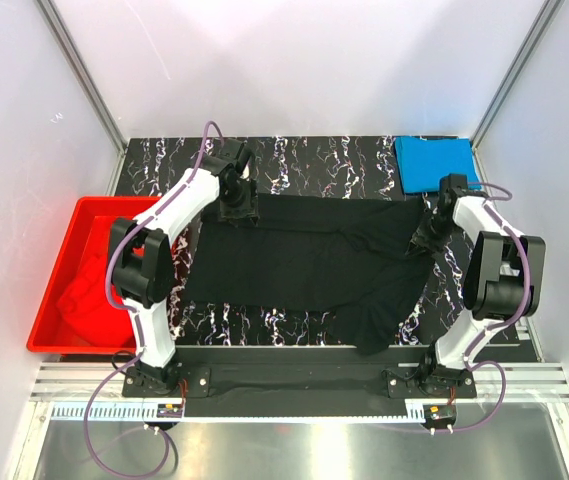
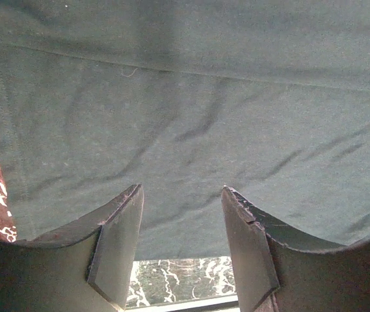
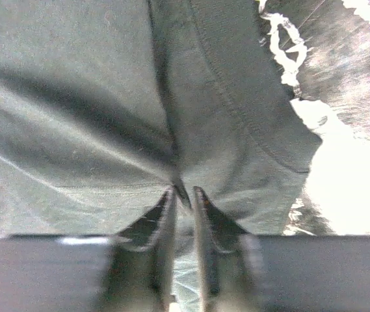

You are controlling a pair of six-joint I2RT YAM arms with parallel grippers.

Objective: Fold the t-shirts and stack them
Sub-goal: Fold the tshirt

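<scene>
Far left, the red t-shirt [image 1: 89, 300] sits heaped in the red tub [image 1: 49, 290]. The left gripper [image 2: 181, 195] hangs at the far-left edge of the black t-shirt [image 1: 304, 260], jaws well apart, gripping nothing. The shirt sprawls across the tabletop [image 1: 304, 160], one flap trailing toward the near edge. The right gripper [image 3: 183, 192] is nearly closed, nipping a thin pucker of black cloth. The risk: a one-sided pull bunches the shirt, or that small pinch slips. The blue t-shirt [image 1: 434, 163] lies folded just beyond, and a swing could rumple it.
</scene>
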